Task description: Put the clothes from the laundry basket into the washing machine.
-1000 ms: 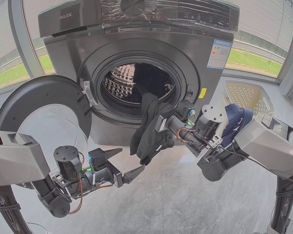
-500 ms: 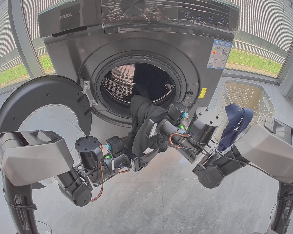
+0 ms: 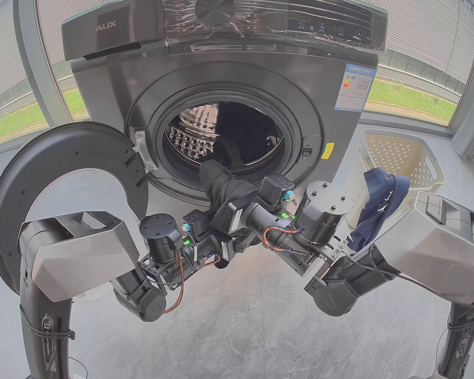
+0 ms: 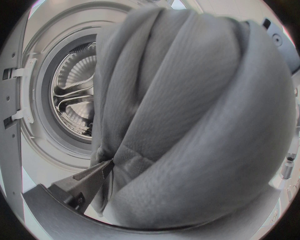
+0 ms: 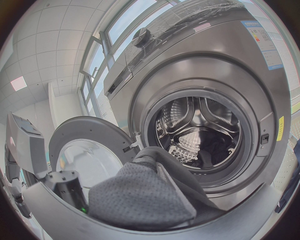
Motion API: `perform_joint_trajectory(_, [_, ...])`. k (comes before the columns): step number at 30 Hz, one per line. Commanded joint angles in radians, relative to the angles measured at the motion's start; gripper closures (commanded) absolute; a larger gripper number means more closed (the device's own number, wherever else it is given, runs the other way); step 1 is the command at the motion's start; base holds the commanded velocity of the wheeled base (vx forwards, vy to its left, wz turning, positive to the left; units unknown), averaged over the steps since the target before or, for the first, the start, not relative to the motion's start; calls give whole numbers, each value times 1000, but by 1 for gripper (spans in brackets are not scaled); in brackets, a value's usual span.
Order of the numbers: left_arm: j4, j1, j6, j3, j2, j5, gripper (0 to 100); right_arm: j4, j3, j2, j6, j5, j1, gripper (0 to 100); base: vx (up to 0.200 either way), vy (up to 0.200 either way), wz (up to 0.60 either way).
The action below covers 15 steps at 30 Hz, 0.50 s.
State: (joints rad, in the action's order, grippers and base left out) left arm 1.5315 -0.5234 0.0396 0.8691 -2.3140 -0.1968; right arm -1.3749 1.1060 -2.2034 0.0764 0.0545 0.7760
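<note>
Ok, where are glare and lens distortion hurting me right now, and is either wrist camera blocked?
Head view: window light glares off the film on the control panel and glints on the drum. Left wrist view: black garment up close hides much of the opening. Right wrist view: fisheye bows the washing machine; garment covers the lower foreground.

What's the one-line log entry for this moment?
right tool grips black garment at washing machine opening | left tool beneath it | blue garment draped on laundry basket
</note>
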Motion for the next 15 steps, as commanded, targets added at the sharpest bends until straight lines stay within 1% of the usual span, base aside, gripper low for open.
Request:
perform_joint_trajectory(1, [-8,8,0,36,-33,36,0,0,-3,8,3,2,13,100,0,0,0])
perform_joint_trajectory(4, [-8,14,0,48,-38,42,0,0,-5,10,5,4,14,100,0,0,0])
perform_joint_trajectory(5, [-8,19,0,48,-38,43,100,-1,-5,11,5,4,14,100,0,0,0])
perform_joint_trajectory(6, [-8,19,0,48,-38,43,100,-1,-5,11,5,4,14,100,0,0,0])
perform_joint_trajectory(8, [-7,23,2,57,-41,59,100,-1,-6,13,10,4,14,100,0,0,0])
perform_joint_trajectory(10, [-5,28,10,77,-42,63,100,-1,-20,22,11,4,9,100,0,0,0])
perform_joint_trajectory(12, [-2,39,22,90,-38,76,100,-4,-37,33,13,4,-1,100,0,0,0])
perform_joint_trajectory(13, [1,43,25,94,-34,88,100,-4,-46,39,13,5,-6,100,0,0,0])
perform_joint_trajectory(15, [6,49,25,93,-28,94,100,-4,-64,57,19,5,-27,100,0,0,0])
